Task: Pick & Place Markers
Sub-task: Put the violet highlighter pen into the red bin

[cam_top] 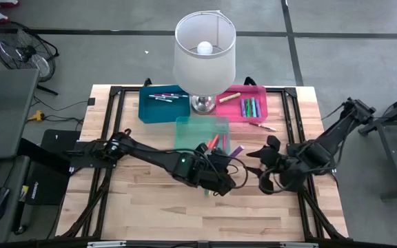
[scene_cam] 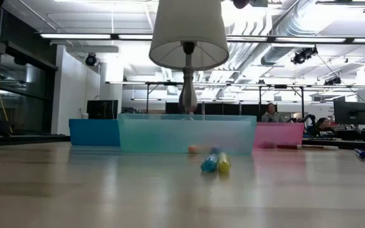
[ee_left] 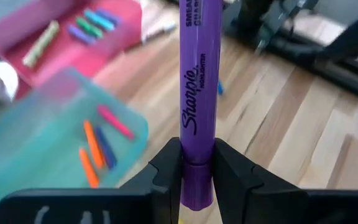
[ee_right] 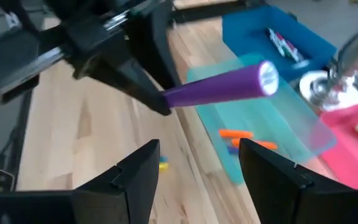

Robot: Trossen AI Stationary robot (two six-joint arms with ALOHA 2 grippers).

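Note:
My left gripper [ee_left: 197, 155] is shut on a purple marker [ee_left: 199, 74], held in the air by the near edge of the clear teal bin [cam_top: 202, 131]. The purple marker [ee_right: 222, 90] also shows in the right wrist view. My right gripper [ee_right: 197, 162] is open and empty, a little to the right of the marker, its fingers turned toward it. Orange, red and blue markers [ee_left: 98, 146] lie in the teal bin. A blue marker [scene_cam: 209, 163] and a yellow marker [scene_cam: 224, 163] lie side by side on the table in front of it. My left gripper pinches the purple marker near one end [ee_left: 197, 171] between its two fingers. The marker stands across the line of the fingers and sticks out far to one side. It is lifted clear of the table, its free end [ee_right: 267, 78] toward my right gripper.
A lamp [cam_top: 204, 52] stands at the far middle of the table, behind the teal bin. A blue bin [cam_top: 164, 103] with markers is to its left and a pink bin [cam_top: 243, 103] with several markers to its right. One marker [cam_top: 262, 126] lies loose near the pink bin.

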